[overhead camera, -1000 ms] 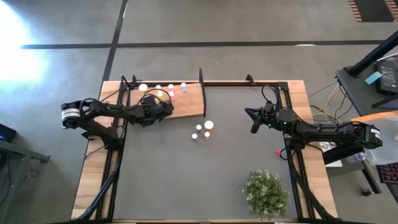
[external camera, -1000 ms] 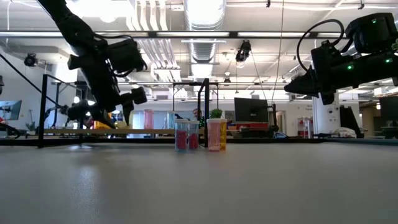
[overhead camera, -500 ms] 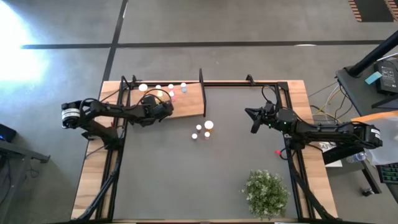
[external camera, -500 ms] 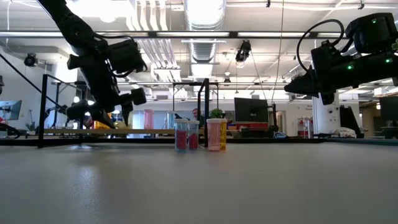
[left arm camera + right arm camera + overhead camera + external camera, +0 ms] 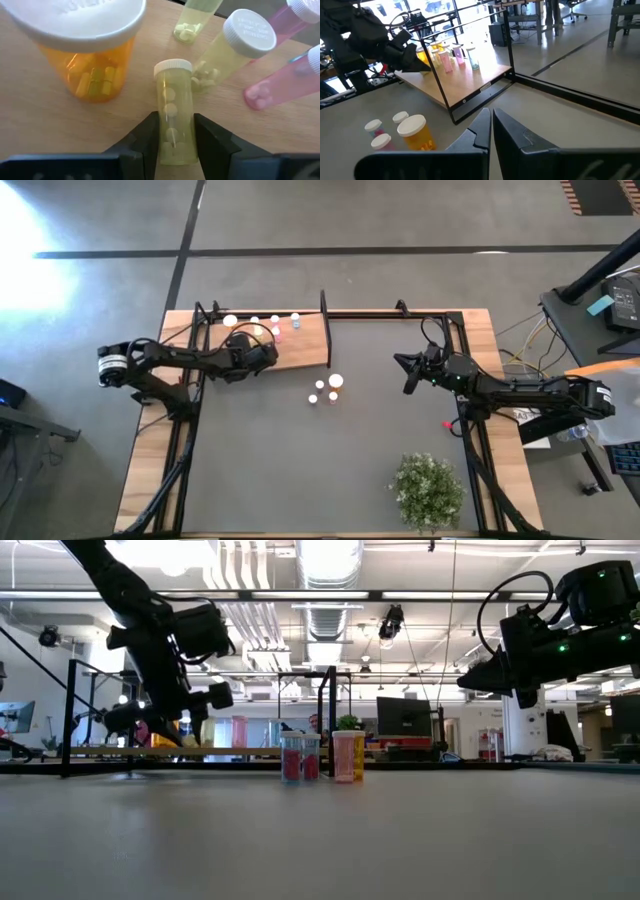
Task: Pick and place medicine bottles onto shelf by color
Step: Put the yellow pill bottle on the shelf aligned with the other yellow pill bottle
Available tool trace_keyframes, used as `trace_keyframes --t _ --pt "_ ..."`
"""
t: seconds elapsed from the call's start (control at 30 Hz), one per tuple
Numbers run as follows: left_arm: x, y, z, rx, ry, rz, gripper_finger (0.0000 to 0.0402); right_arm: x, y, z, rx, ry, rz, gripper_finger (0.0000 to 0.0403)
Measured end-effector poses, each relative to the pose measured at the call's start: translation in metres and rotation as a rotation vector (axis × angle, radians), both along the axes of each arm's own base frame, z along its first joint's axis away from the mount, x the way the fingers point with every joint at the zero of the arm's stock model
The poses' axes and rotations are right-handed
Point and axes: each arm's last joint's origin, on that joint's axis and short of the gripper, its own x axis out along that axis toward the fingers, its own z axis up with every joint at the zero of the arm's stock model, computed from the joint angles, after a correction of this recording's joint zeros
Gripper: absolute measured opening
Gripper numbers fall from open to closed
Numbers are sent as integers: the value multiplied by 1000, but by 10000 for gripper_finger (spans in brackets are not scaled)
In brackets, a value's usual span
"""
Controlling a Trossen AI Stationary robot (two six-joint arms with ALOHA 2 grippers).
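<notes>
Yellow-green pill bottle w/ white cap (image 5: 173,110) sits pinched between left pincer's (image 5: 174,131) two dark fingers, over the light-brown wooden shelf board (image 5: 300,350) at the worktop's far edge. Big orange bottle (image 5: 90,55), two more yellow-green ones and two pink ones stand just beside it. Right pincer (image 5: 490,131) hangs mid-air near worktop's right edge, fingers pressed together, nothing in them. Four bottles (image 5: 325,389) stand off the shelf on the dark grey mat.

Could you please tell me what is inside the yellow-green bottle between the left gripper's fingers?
Pale round pills show through the yellow-green bottle; the left gripper fingers cover its lower sides.
</notes>
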Motion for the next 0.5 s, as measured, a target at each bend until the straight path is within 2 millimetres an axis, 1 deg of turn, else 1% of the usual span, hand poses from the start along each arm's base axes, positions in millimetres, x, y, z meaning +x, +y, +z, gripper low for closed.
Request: trace_keyframes --t 0.13,0.5 --pt "0 -3 0 -13 -10 16 95 0 0 0 0 0 0 9" --pt "-1 -17 3 -49 -36 -11 95 0 0 0 0 0 1 9"
